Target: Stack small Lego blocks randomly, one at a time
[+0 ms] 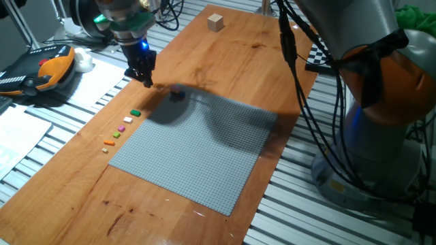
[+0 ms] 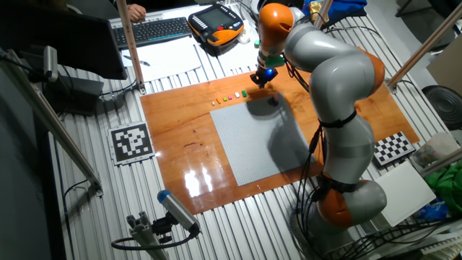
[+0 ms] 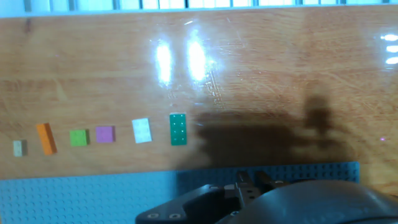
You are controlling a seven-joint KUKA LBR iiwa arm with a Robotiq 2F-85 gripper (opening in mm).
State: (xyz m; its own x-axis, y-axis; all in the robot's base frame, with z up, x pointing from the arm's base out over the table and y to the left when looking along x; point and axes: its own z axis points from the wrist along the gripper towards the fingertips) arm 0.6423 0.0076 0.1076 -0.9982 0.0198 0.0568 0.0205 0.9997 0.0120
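Observation:
My gripper hangs over the bare wood just off the far left corner of the grey baseplate. Its fingers stand close together with nothing visible between them. It also shows in the other fixed view. In the hand view a row of small Lego blocks lies on the wood: dark green, white, pink, lime, orange and pale yellow. The row starts with the green block, left of the gripper. A tiny dark stack sits on the baseplate's far edge.
A wooden cube stands at the far end of the table. A teach pendant lies off the table's left side. The arm's base and its cables rise at the right. A checkerboard card lies beside it.

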